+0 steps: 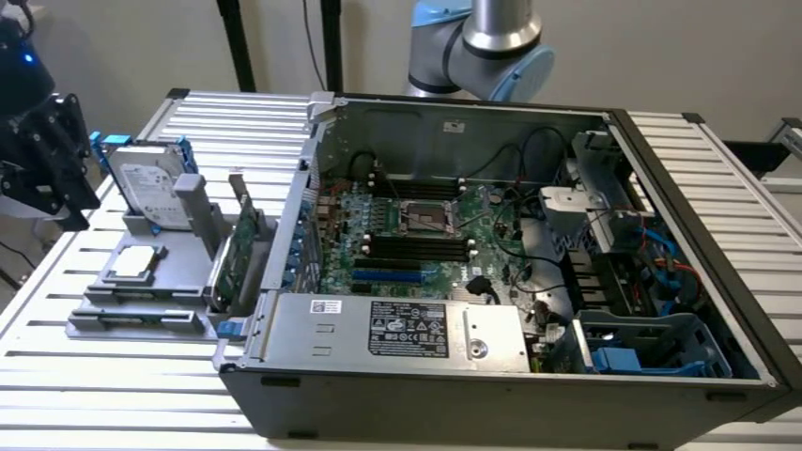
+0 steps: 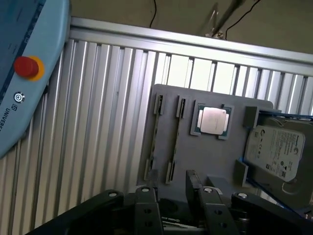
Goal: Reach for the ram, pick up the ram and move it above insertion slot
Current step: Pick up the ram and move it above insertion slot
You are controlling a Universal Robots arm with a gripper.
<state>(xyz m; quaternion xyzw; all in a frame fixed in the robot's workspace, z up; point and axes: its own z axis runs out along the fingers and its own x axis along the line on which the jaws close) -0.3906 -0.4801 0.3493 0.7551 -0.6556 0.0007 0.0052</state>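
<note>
Jaws apart and empty, above the desk [image 2: 98, 122] near the grey tray [image 2: 210, 156].
Ram: cannot tell it from the tray's two long narrow slots [image 2: 153, 139]; processor [image 2: 213, 120] on tray beside those slots, hard drive [image 2: 274, 152] on tray past the processor.

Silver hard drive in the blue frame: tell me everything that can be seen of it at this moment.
The silver hard drive is a flat, metal-looking rectangular box with a white printed label on its broad face. A blue plastic-looking frame runs around its edges. It stands on edge, leaning back slightly, in the grey holder tray on the exterior view's left, outside the open computer case. A grey upright block of the tray stands right beside it.
</note>
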